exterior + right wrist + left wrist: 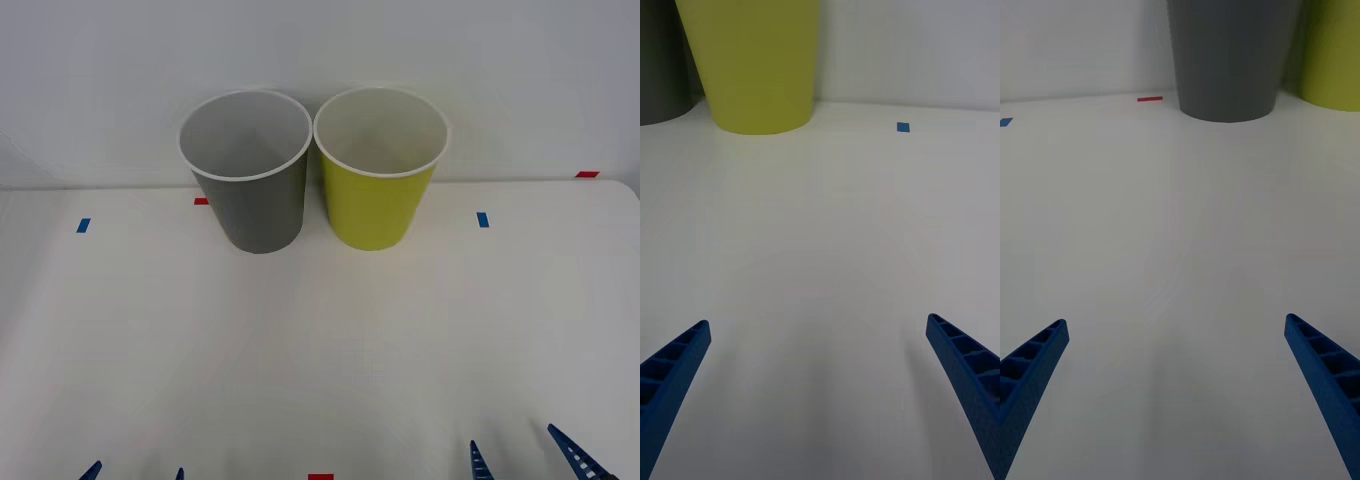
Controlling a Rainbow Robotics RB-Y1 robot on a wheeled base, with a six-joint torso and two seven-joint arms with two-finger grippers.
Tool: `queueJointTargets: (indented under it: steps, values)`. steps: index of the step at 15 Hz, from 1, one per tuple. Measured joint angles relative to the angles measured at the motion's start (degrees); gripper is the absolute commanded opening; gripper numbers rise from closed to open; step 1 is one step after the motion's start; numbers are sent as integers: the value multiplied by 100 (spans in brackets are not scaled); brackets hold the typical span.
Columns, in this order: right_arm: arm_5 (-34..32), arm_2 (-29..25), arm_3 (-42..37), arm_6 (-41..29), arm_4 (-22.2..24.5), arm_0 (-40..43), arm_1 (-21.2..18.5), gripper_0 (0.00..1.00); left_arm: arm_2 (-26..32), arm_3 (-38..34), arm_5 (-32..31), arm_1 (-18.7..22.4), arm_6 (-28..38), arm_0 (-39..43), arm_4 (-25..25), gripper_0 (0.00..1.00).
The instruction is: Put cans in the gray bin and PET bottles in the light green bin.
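Observation:
The gray bin (255,200) and the light green bin (378,205) stand upright side by side at the back of the white table, gray on the left, their rims nearly touching. What I can see of their pale insides is bare. No cans or PET bottles are in view. My left gripper (139,467) waits open at the near left edge, facing the gray bin (1229,52). My right gripper (512,438) is open at the near right, with the light green bin (752,60) far ahead. Nothing lies between either pair of fingers.
Small tape marks dot the table (320,340): blue ones (83,225) (483,219), a red one (201,201) beside the gray bin, and a red one (320,477) at the front edge. A white wall rises right behind the bins.

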Motion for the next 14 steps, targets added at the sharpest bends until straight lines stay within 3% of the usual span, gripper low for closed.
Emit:
queueJointTargets:
  steps: [14]
  values:
    - [0, 0, 0, 0, 0, 0, 0, 100, 0, 0, 0, 0, 0, 0, 0, 100]
